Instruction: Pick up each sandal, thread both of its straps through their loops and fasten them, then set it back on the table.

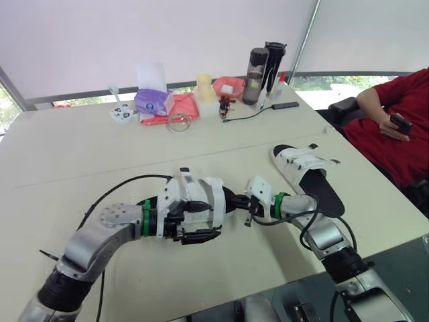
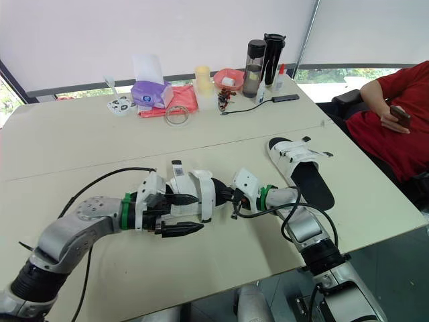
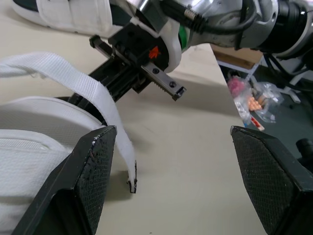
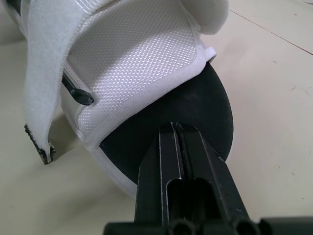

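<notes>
Two sandals: near sandal [image 1: 201,191] at mid-table [image 1: 80,154], far sandal [image 1: 305,171] by right edge. Left gripper [image 3: 172,131] spread wide, empty; right gripper [image 4: 171,128] closed, tips touching near sandal.

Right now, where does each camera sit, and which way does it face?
Left eye view: on the head, facing forward and down over the table; left arm, right arm show.
Right eye view: beside it, same direction; shares near sandal, far sandal, person.
Left wrist view: on the left wrist, along the open left jaws, toward the right arm.
Right wrist view: on the right wrist, along the shut right jaws, at the near sandal; both wrist views share it.
</notes>
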{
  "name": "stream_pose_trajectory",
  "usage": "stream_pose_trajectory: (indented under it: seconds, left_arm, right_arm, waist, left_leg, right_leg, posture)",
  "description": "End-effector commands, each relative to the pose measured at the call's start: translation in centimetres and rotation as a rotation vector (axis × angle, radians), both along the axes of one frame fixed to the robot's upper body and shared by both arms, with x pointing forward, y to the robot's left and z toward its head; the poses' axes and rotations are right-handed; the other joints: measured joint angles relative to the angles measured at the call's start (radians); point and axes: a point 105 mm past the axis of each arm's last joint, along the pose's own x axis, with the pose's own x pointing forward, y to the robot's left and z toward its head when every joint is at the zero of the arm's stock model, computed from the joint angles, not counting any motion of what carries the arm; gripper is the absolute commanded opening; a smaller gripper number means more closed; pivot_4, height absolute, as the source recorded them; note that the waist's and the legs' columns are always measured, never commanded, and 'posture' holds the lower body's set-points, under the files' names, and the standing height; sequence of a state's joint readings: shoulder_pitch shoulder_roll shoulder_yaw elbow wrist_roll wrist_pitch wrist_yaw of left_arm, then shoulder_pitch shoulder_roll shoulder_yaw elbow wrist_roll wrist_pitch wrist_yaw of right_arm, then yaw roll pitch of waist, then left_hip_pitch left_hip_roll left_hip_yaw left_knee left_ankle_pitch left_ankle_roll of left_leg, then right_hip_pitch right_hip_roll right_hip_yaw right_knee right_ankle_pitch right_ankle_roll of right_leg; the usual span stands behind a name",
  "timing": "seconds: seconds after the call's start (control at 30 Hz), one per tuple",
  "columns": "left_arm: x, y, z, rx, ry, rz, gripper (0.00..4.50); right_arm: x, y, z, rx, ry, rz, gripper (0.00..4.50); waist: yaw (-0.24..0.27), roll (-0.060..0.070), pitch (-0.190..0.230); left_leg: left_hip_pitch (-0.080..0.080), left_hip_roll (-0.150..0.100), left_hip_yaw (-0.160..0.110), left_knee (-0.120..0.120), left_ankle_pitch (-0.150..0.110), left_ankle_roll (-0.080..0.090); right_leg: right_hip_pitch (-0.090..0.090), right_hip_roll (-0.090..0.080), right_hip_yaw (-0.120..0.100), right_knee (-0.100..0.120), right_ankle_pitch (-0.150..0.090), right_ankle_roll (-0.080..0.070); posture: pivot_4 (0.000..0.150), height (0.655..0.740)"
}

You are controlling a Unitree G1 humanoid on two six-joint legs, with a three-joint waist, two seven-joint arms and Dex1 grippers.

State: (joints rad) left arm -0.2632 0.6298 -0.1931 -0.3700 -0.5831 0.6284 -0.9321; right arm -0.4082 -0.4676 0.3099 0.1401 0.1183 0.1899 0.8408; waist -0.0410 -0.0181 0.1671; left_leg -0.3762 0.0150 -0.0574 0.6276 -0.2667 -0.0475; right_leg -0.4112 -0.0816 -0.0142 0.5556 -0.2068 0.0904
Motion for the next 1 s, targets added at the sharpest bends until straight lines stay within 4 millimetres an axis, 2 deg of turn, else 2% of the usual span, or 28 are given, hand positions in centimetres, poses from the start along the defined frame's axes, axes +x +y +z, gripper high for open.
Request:
stream_pose_trajectory:
  seconds: [0.03, 0.2, 0.43, 0.5, 0.6, 0.8, 1.0]
  left_arm:
    - [1.0, -0.7, 0.3, 0.001, -0.017, 0.006, 3.85]
    - [1.6, -1.2, 0.2, 0.0, -0.023, 0.005, 3.85]
    - [2.0, -0.5, 0.8, -0.013, -0.028, 0.025, 3.85]
    - [1.8, -0.8, 0.7, -0.02, -0.016, 0.015, 3.85]
    - [1.4, -1.6, 0.5, -0.026, -0.005, -0.003, 3.03]
    - [2.3, -2.2, -0.2, -0.027, -0.014, 0.055, 0.04]
    - [3.5, -2.8, 0.3, -0.066, -0.011, 0.105, 0.04]
  right_arm:
    - [-1.8, -3.3, -7.5, -0.202, 0.24, -0.106, 0.0]
    - [-1.9, -3.2, -7.5, -0.198, 0.24, -0.11, 0.0]
    - [-2.0, -3.2, -7.6, -0.194, 0.241, -0.117, 0.0]
    - [-1.9, -3.0, -7.6, -0.191, 0.24, -0.115, 0.0]
    - [-1.8, -2.9, -7.5, -0.188, 0.239, -0.114, 0.0]
    - [-1.8, -2.9, -7.5, -0.186, 0.237, -0.119, 0.0]
    - [-1.9, -2.7, -7.7, -0.184, 0.242, -0.118, 0.0]
  waist:
    - [0.0, 0.0, 0.0]
    - [-0.002, 0.001, -0.001]
    - [0.0, 0.003, -0.003]
    - [-0.001, 0.003, -0.003]
    - [-0.001, 0.003, -0.003]
    - [-0.002, 0.003, -0.003]
    - [0.0, 0.003, -0.003]
  left_leg:
    - [0.0, 0.0, 0.0, 0.0, 0.0, 0.0]
    - [-0.001, 0.001, 0.0, 0.0, 0.0, 0.0]
    - [0.0, 0.001, 0.0, -0.001, 0.0, 0.0]
    - [0.0, 0.001, 0.0, -0.001, 0.0, 0.0]
    - [0.0, 0.001, 0.0, -0.001, 0.0, 0.0]
    - [0.0, 0.001, 0.0, -0.001, 0.0, 0.0]
    - [0.001, 0.001, 0.001, 0.0, 0.0, 0.0]
  right_leg:
    - [0.0, 0.0, 0.0, -0.001, 0.0, 0.0]
    - [0.003, 0.0, -0.001, -0.006, 0.0, 0.0]
    - [0.003, -0.001, -0.001, -0.006, 0.0, 0.0]
    - [0.003, -0.001, -0.001, -0.006, 0.0, 0.0]
    - [0.003, -0.001, -0.001, -0.006, 0.0, 0.0]
    - [0.003, 0.0, -0.001, -0.006, 0.0, 0.0]
    - [0.003, 0.0, -0.001, -0.006, 0.0, 0.0]
  posture:
    - [0.15, 0.74]
    - [0.15, 0.74]
    - [0.15, 0.74]
    - [0.15, 0.74]
    - [0.15, 0.74]
    - [0.15, 0.74]
    - [0.15, 0.74]
